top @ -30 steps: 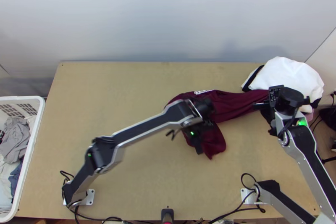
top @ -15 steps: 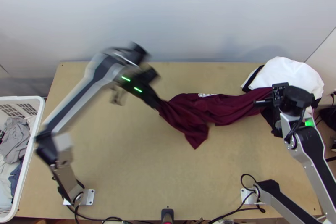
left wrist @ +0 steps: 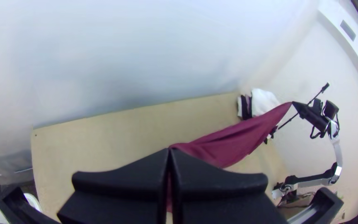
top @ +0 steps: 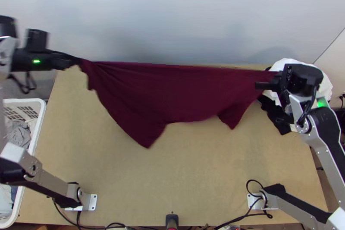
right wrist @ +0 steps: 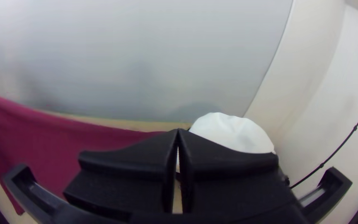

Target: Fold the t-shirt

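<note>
The maroon t-shirt hangs stretched wide between the two grippers, its top edge nearly straight and lower parts drooping over the table. At the upper left, my left gripper is shut on one end of it. My right gripper, at the right, is shut on the opposite end. In the left wrist view, cloth runs from my left gripper across to the other arm's. The right wrist view has the t-shirt extending from my right gripper.
A pile of white and dark cloths lies at the table's back right, behind the right gripper. A white laundry basket with clothes stands at the left edge. A wall rises behind the table.
My left gripper has swung from the middle to the far upper left, pulling the bunched t-shirt out wide. The right gripper has shifted slightly toward the back with its end.
</note>
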{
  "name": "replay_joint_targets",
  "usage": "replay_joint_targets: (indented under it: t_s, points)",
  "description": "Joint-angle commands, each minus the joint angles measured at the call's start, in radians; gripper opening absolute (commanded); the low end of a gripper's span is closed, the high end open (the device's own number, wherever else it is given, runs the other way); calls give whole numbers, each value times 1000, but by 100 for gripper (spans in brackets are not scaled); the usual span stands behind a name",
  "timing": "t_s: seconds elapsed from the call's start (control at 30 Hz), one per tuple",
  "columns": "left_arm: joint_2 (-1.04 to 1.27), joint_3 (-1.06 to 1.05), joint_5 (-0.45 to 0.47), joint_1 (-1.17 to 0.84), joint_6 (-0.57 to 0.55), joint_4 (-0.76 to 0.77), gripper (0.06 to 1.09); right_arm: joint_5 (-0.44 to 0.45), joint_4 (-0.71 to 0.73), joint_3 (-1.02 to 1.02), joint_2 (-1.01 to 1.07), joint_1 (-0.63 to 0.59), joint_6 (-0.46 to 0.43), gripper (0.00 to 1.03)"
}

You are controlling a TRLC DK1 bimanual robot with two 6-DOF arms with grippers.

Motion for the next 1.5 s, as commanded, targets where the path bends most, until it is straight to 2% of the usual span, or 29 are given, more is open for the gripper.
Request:
replay_joint_targets:
  t_s: [0.0, 0.17, 0.27, 0.53, 0.67, 0.77, 0.83, 0.9, 1.0, 1.17, 1.2, 1.23, 1.37, 1.4, 1.47]
  points:
    - [-67, -6, 57, 138, -10, -15, 10, -88, -135, 136, 59, 79, 85, 3]
    - [-75, -20, 68, 132, 7, -32, 10, -99, -221, 116, 48, 108, 47, 3]
    - [-96, -43, 77, 118, 39, -69, 10, -163, -354, 76, 59, 107, 22, 3]
    - [-285, -498, 80, -49, 142, -81, 10, -213, -551, -171, 33, 97, -73, 3]
    - [-380, -735, 77, -167, 146, -81, 10, -220, -663, -297, 37, 58, -179, 3]
    - [-407, -868, 72, -270, 146, -81, 10, -226, -684, -404, 20, 67, -269, 3]
    - [-417, -916, 72, -334, 137, -81, 10, -236, -704, -472, 16, 139, -437, 3]
    - [-427, -939, 72, -382, 122, -81, 10, -236, -721, -525, -9, 196, -542, 3]
    - [-452, -962, 72, -445, 108, -81, 10, -252, -720, -522, -29, 211, -544, 9]
    - [-489, -1024, 74, -525, 94, -84, 10, -292, -720, -473, -79, 163, -527, 23]
    - [-492, -1032, 75, -531, 92, -84, 13, -309, -720, -455, -93, 151, -519, 25]
    - [-495, -1037, 77, -534, 92, -84, 22, -340, -720, -432, -105, 134, -507, 26]
    - [-513, -1027, 80, -531, 83, -69, 91, -501, -710, -309, -102, -2, -440, 32]
    - [-515, -1021, 80, -525, 77, -63, 101, -550, -703, -277, -90, -50, -409, 35]
    - [-509, -1011, 81, -518, 60, -61, 104, -617, -672, -232, -61, -130, -348, 47]
